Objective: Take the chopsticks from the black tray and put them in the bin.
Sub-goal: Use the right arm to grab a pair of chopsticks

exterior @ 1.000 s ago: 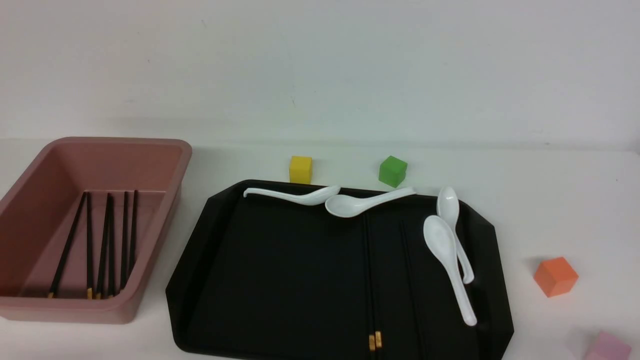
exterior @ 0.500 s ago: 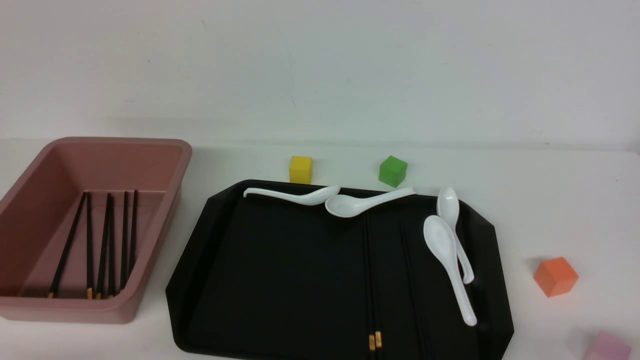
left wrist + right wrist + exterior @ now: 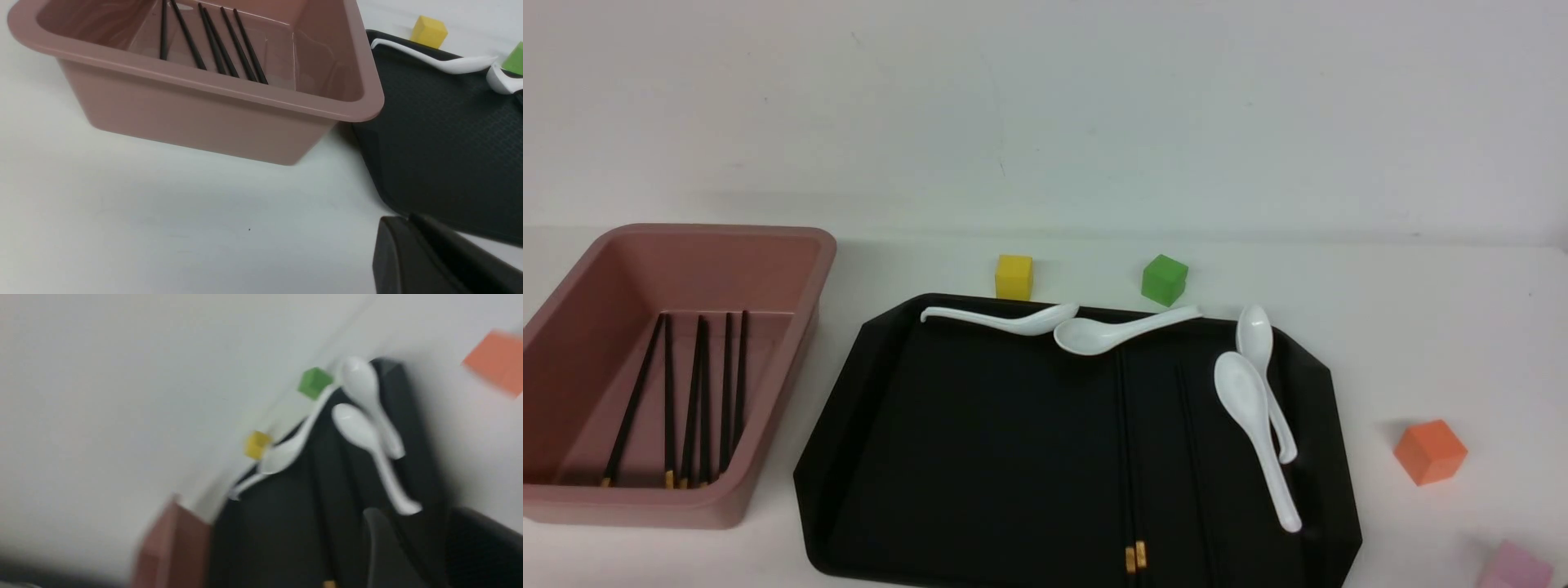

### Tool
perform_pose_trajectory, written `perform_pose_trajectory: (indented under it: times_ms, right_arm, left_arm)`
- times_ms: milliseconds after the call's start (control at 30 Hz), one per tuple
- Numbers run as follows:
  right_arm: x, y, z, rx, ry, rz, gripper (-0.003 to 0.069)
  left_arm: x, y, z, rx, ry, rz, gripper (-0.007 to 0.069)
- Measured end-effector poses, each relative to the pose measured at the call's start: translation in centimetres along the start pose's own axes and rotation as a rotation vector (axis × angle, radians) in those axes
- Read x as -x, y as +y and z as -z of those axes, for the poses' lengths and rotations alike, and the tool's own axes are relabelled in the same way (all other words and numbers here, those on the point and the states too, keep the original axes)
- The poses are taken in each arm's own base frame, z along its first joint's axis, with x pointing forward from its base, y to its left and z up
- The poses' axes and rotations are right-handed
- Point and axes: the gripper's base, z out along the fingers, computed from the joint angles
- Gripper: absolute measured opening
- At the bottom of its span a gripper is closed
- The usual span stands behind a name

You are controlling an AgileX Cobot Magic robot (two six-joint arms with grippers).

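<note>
The black tray (image 3: 980, 457) lies in the middle of the table. On it two chopsticks (image 3: 1127, 457) lie side by side, their gold tips at the near edge; a faint dark line just right of them may be another. The pink bin (image 3: 727, 232) on the left holds several chopsticks (image 3: 698, 392). Neither gripper shows in the front view. My left gripper (image 3: 398, 218) hovers over bare table near the tray's corner (image 3: 441, 134) and the bin (image 3: 204, 81), fingers together and empty. My right gripper (image 3: 414, 514) is open and empty in front of the tray (image 3: 286, 522); that view is blurred.
Several white spoons (image 3: 1258, 425) rest along the tray's back and right side. A yellow cube (image 3: 1014, 276) and a green cube (image 3: 1164, 279) stand behind the tray. An orange cube (image 3: 1430, 451) and a pink cube (image 3: 1515, 565) sit to its right.
</note>
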Motion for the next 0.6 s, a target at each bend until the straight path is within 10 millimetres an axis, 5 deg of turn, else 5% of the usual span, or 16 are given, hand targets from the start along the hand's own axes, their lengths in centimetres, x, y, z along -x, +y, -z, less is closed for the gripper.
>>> perform_pose_trajectory:
  times_ms: [333, 433, 500, 600]
  right_arm:
    - [0.7, 1.2, 0.3, 0.062, -0.042, -0.048, 0.0240]
    - [2.3, 4.1, 1.2, 0.159, -0.135, 0.072, 0.0235]
    - [4.1, 7.7, 2.5, 0.239, -0.228, 0.222, 0.0194]
    - [6.1, 12.1, 2.8, 0.229, -0.253, 0.462, 0.0074]
  left_arm:
    - [0.0, 0.0, 0.0, 0.000, 0.000, 0.000, 0.0040]
    - [0.0, 0.0, 0.0, 0.000, 0.000, 0.000, 0.0042]
    - [0.0, 0.0, 0.0, 0.000, 0.000, 0.000, 0.0046]
    - [0.0, 0.0, 0.0, 0.000, 0.000, 0.000, 0.0050]
